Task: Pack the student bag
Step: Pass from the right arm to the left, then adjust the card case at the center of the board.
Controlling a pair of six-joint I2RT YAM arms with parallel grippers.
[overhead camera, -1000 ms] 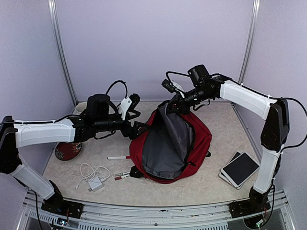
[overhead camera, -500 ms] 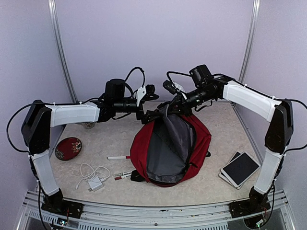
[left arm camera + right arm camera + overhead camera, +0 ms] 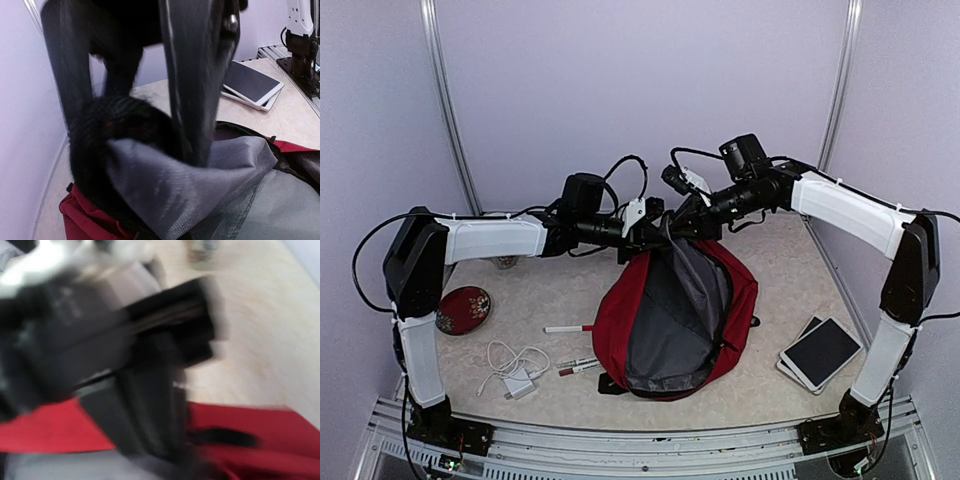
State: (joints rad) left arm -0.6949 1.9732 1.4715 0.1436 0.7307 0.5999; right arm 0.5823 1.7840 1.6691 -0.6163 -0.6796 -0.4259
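Bag: the student bag [image 3: 675, 300] stands in the middle of the surface [image 3: 780, 255], its top rim lifted and grey lining showing between dark-red sides.
Left end effector [image 3: 657, 229]: we see its fingers [image 3: 192, 100] clamped on the grey lining at the bag's top rim.
Right end effector [image 3: 682, 224]: at the same rim, just beside the left one; its wrist view is blurred, so we cannot tell whether it grips.
Left of bag: white pen [image 3: 567, 329], markers [image 3: 578, 367], charger cable [image 3: 515, 370], red dish [image 3: 461, 309].
Right of bag: stacked tablets [image 3: 822, 352].
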